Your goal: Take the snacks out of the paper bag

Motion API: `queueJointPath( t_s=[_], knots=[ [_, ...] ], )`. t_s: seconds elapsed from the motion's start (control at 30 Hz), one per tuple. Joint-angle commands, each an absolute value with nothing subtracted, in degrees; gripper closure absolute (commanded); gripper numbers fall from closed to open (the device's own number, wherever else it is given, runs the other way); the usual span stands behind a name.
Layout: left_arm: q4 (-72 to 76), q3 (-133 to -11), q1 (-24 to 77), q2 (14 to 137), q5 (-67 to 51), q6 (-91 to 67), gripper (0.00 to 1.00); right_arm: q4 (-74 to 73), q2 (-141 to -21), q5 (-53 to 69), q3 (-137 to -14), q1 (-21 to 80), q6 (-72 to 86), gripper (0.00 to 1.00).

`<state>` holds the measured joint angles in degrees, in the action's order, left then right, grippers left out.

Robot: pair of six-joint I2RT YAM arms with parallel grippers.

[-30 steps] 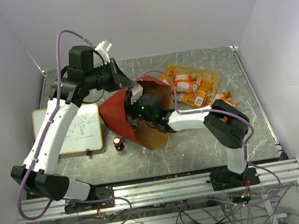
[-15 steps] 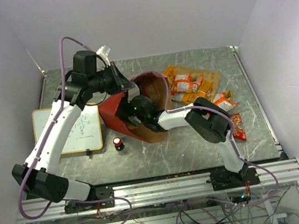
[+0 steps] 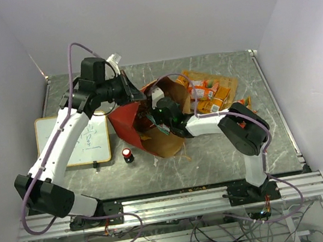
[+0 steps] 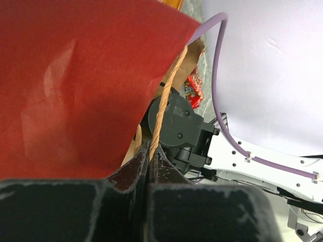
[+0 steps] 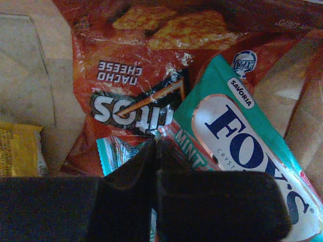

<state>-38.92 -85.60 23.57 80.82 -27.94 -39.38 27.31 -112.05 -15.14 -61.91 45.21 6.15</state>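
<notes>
**A:** Where is the paper bag?

**B:** The paper bag [image 3: 126,121] sits mid-surface [image 3: 227,154], red outside, with its brown mouth open toward the right arm. The left pincer [image 4: 149,151] is clamped on its cord handle. The cord handle [image 4: 169,96] runs down into the seam between the closed fingers.

**A:** And the right pincer?

**B:** The right pincer [image 5: 154,146] is deep inside the bag with its fingers pressed together. The tips sit at the lower edge of a red-orange nacho-cheese chip bag [image 5: 136,70], where a teal mint pack [image 5: 242,136] overlaps it. I cannot tell whether any wrapper is caught between them.

**A:** Anything else in there?

**B:** A yellow packet [image 5: 20,151] lies at the left of the wrist view, against the brown paper.

**A:** What about outside the bag?

**B:** Several orange packets [image 3: 206,93] lie together on the surface, just beyond the bag on its right. A white board [image 3: 82,139] lies to the bag's left. A small red-and-black cylinder [image 3: 128,155] stands just in front of the bag.
</notes>
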Motion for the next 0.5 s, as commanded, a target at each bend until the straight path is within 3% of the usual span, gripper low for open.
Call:
queueJointPath(
  t_s=[0.0,0.13,0.3,0.47],
  knots=[
    [-42.50,-92.08,23.12,82.76,-29.20,-35.50,0.93,23.43,-108.24,-13.51,-60.94,44.57,6.03,1.00],
    [-36.30,-86.27,22.83,80.49,-29.59,-38.97,0.93,21.45,-106.70,-13.72,-60.84,44.58,6.16,1.00],
    [-44.73,-90.59,22.66,82.39,-24.47,-35.59,0.93,20.17,-104.13,-14.31,-61.03,44.61,4.30,1.00],
    [-29.98,-78.04,22.51,76.20,-24.00,-45.60,0.93,18.00,-101.79,-12.48,-60.87,44.60,5.86,1.00]
  ],
)
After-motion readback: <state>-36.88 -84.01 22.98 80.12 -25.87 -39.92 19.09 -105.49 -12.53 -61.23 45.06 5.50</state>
